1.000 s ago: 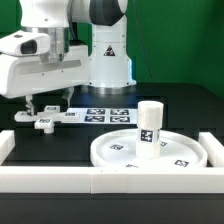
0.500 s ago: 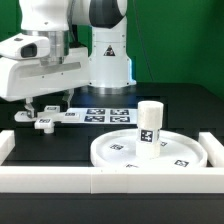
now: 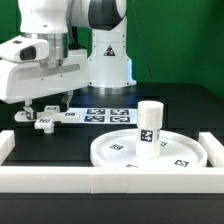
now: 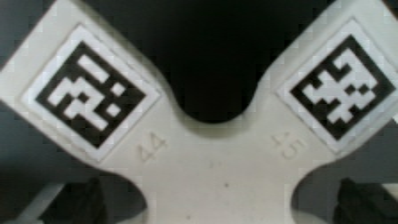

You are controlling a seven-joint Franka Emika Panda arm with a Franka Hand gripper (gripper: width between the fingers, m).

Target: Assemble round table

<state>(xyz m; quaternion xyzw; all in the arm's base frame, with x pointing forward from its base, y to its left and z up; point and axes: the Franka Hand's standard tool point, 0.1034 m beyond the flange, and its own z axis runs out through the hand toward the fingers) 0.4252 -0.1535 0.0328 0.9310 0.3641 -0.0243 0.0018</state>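
The small white cross-shaped base (image 3: 42, 122) lies on the black table at the exterior view's left. My gripper (image 3: 40, 110) hangs just above it, open. In the wrist view the base (image 4: 214, 150) fills the picture, with two of its arms carrying square tags. My dark fingertips (image 4: 71, 205) stand on either side of one arm, with a gap on each side. The large round disc (image 3: 115, 150) lies at the front right. The short cylindrical leg (image 3: 150, 125) stands upright on it, with a tag on its side.
The marker board (image 3: 95, 115) lies flat behind the disc, near the robot's base. A white border wall (image 3: 100, 180) runs along the front and up both sides (image 3: 5, 145). A green backdrop stands behind.
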